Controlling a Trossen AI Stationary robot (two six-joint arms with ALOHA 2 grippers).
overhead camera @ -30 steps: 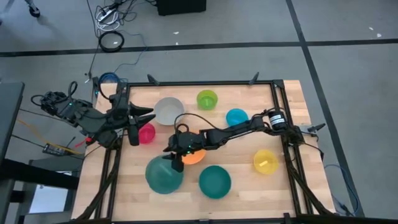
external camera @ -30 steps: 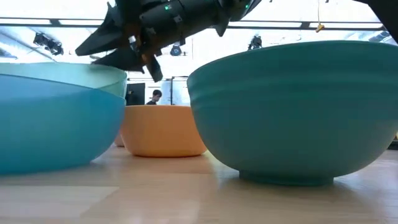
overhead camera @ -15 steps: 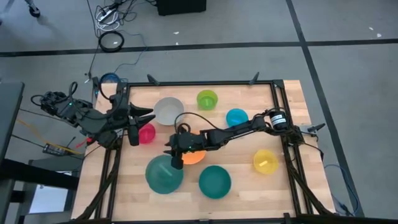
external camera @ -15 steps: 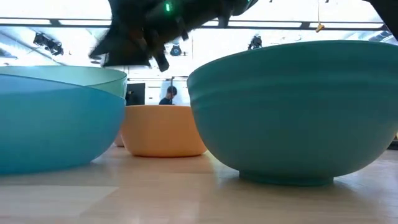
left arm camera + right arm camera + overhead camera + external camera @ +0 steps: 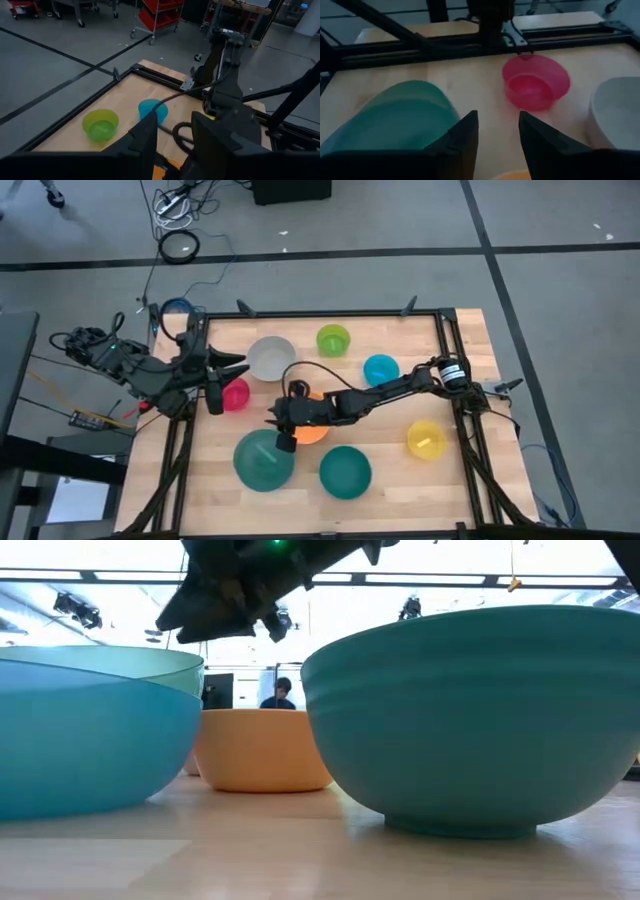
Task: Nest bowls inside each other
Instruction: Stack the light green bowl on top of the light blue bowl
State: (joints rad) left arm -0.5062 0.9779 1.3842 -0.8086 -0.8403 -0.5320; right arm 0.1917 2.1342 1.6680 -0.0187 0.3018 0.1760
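Observation:
My right gripper (image 5: 283, 442) hangs open, holding nothing, above the gap between the orange bowl (image 5: 312, 429) and a dark green bowl (image 5: 264, 460). That green bowl sits inside a blue bowl (image 5: 90, 740). In the right wrist view the green bowl (image 5: 395, 120), the pink-red bowl (image 5: 536, 82) and the grey bowl (image 5: 617, 112) lie ahead of my right gripper (image 5: 497, 135). My left gripper (image 5: 235, 365) waits open at the table's left edge, beside the pink-red bowl (image 5: 235, 393). The teal bowl (image 5: 345, 472) stands near the front.
The lime green bowl (image 5: 333, 339), the cyan bowl (image 5: 381, 368) and the grey bowl (image 5: 271, 358) stand toward the far edge, and the yellow bowl (image 5: 427, 439) at the right. A black frame (image 5: 340, 313) rims the table. A person stands in the room behind (image 5: 283, 692).
My right gripper has turned at the wrist and rolled while staying over the orange bowl's left side. In the low view its fingers now show a little higher and tipped differently. No bowl has moved.

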